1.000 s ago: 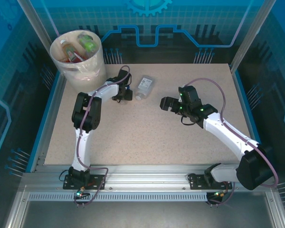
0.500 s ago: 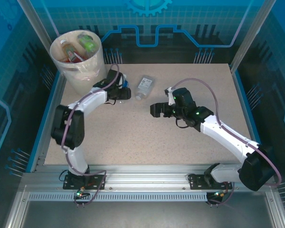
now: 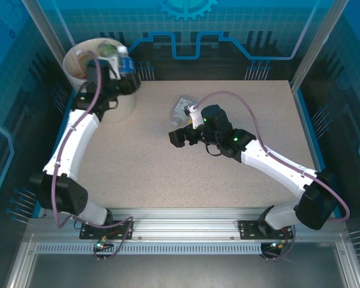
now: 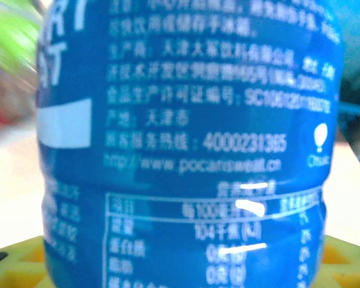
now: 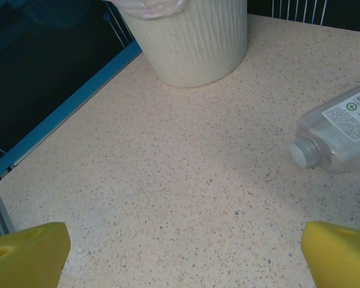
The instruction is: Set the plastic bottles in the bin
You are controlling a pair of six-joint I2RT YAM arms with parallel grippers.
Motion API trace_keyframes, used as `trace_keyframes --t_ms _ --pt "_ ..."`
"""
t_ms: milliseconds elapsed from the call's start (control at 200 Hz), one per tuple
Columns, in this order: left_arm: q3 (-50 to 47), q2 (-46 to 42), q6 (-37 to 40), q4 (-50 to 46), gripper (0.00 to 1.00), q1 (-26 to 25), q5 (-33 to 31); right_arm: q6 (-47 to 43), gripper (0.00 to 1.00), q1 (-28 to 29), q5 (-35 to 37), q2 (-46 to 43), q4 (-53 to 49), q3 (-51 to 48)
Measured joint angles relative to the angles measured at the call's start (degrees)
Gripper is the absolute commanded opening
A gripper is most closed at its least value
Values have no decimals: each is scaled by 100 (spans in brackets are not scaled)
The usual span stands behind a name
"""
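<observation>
The cream bin point(image 3: 71, 67) stands at the table's far left corner and holds some plastic bottles point(image 3: 108, 48). My left gripper point(image 3: 116, 69) hangs over the bin's right rim, shut on a blue-labelled bottle point(image 3: 127, 63). That blue label point(image 4: 186, 150) sits between the yellow fingers point(image 4: 12, 264) in the left wrist view. A clear bottle with a white label point(image 3: 182, 107) lies on the table, cap toward me. My right gripper point(image 3: 176, 137) is open, low over the table just in front of it. The right wrist view has that clear bottle point(image 5: 342, 126) at the right and the bin point(image 5: 195, 42) ahead.
A blue rail point(image 5: 66, 114) edges the table on the left. Metal posts and blue panels point(image 3: 228, 36) enclose the back and sides. Bare speckled tabletop point(image 3: 168, 174) lies between the two arms.
My left arm has lifted the blue-labelled bottle off the table and swung it up and left to the bin's rim. My right arm has reached left toward the clear bottle, jaws still open.
</observation>
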Motion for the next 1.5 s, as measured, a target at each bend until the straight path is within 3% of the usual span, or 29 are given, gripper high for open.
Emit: trace_keyframes --t_ms 200,460,695,920,1005,1381,1501 --pt "986 262 28 0 54 890 -136 -22 100 0 92 9 72 0" --pt "2260 1532 -90 -50 57 1484 -415 -22 100 0 310 9 59 0" --pt "2953 2511 -374 -479 61 1668 -588 -22 100 0 481 2 -20 0" --pt "3661 2905 -693 -1056 92 1904 -597 -20 100 0 664 -98 -59 -7" --pt "4011 3021 -791 -1246 98 1923 -581 -20 100 0 717 -120 -59 -7" --pt "4135 2964 -903 -1631 99 1886 -407 164 100 -13 984 -120 -59 -87" --pt "3727 2570 -892 -1593 99 1611 -363 466 100 -103 1099 -120 -68 -212"
